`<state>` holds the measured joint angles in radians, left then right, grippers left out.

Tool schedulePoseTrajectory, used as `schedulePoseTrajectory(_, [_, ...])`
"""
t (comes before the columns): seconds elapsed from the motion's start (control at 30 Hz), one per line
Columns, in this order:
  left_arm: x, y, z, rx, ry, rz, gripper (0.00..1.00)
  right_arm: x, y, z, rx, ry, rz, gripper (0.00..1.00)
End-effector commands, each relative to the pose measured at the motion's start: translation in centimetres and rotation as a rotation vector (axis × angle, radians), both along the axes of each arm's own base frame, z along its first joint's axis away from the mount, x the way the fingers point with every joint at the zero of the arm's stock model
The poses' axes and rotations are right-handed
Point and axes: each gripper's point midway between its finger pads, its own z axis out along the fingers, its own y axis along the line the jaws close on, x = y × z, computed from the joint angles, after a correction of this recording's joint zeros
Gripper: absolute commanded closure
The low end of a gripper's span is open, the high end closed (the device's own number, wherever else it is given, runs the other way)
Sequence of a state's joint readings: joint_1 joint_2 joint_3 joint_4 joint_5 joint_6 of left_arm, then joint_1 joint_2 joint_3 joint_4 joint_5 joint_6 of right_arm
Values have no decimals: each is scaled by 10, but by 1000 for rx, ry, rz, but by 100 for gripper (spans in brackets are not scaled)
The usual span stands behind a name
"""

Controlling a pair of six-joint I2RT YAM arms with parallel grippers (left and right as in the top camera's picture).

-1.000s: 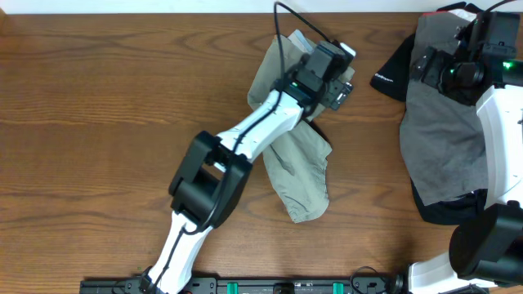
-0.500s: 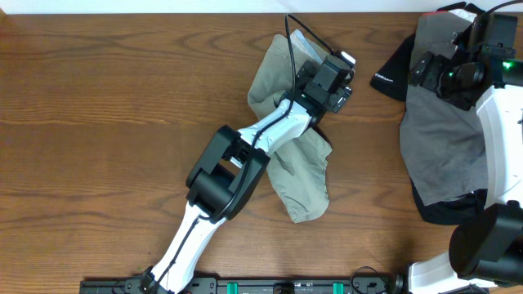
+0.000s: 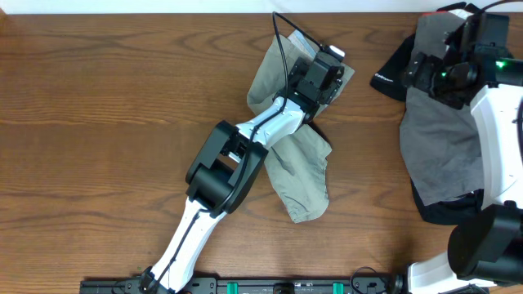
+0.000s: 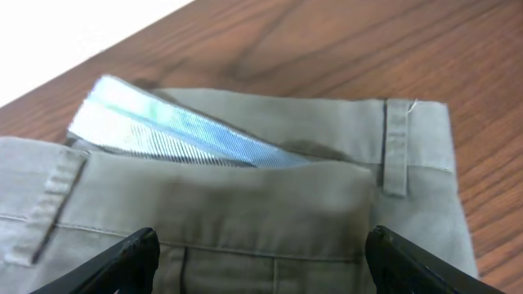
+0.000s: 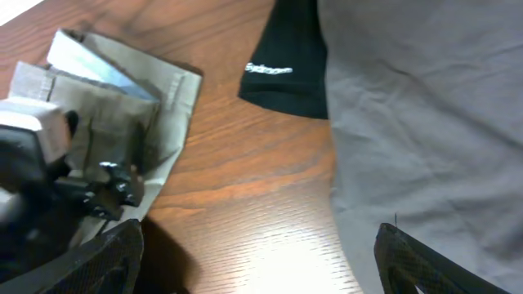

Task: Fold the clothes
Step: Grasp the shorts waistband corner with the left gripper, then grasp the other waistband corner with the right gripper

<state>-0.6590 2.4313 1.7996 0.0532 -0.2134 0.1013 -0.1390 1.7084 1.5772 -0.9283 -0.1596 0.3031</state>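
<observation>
We have the shorts (image 3: 302, 175) lying wrinkled at the far ctr of the table (image 3: 106, 98), waistband (image 4: 245, 204) toward the back edge and legs trailing toward our base, bunched over each other, so not flat enough to fold yet. Our left gripper (image 4: 261, 238) sits low over the waistband w/ jaws spread wide, one finger either side of the band's middle stretch, nothing pinched. We judge it's lined up there because the band is the firmest edge and gives a clean hold for pulling the cloth straight. The whitish striped lining (image 4: 180, 135) pokes out past the band, so a careless pinch could take lining only. Our right gripper (image 5: 260, 238) hangs wide and empty above the strip of wood btwn the shorts and the grey garment (image 3: 445, 155). That garment lies on a black one (image 3: 392, 69) at the right, apart from the shorts. Prob. it's parked there to reach the band's other end w/o snagging that pile.
</observation>
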Motion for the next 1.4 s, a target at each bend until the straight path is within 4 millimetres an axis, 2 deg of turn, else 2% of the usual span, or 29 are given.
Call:
schedulePoseTrajectory(0.0, [1, -3, -10, -5, 10, 10, 18, 4, 5, 0, -1, -5, 23, 11])
schedulePoseTrajectory(0.2, [-12, -21, -12, -24, 38, -52, 18, 5, 4, 1, -2, -12, 23, 11])
schedulePoseTrajectory(0.33, [-15, -20, -24, -13, 68, -61, 20, 5, 4, 0, -2, -10, 22, 11])
schedulePoseTrajectory(0.4, [-12, -15, -26, -11, 70, -51, 30, 3, 5, -1, -1, 1, 23, 11])
schedulePoseTrajectory(0.47, [-9, -11, -26, -14, 71, -42, 50, 0, 5, -2, 0, 11, 23, 12])
schedulePoseTrajectory(0.53, [-6, -6, -26, -14, 71, -33, 62, 0, 5, -2, 1, 13, 23, 12])
schedulePoseTrajectory(0.77, [-2, 0, -26, -15, 71, -22, 81, -1, 5, -3, 2, 18, 23, 12])
schedulePoseTrajectory(0.83, [-2, -1, -26, -15, 71, -22, 93, -1, 5, -3, 2, 18, 23, 12])
schedulePoseTrajectory(0.9, [-1, 0, -22, -15, 63, -16, 94, -1, 6, -3, 6, 17, 25, 12])
schedulePoseTrajectory(0.97, [3, 8, -9, 4, 33, 24, 94, 2, 9, 0, 23, -1, 36, 13])
schedulePoseTrajectory(1.07, [8, 22, 23, 34, -13, 78, 94, 15, 23, 5, 67, -63, 80, 16])
schedulePoseTrajectory(1.23, [2, 57, 87, 39, -2, 126, 94, 40, 50, 9, 61, -180, 149, 16])
schedulePoseTrajectory(1.37, [-11, 87, 138, -24, 35, 154, 94, 60, 75, -1, 65, -227, 197, 16])
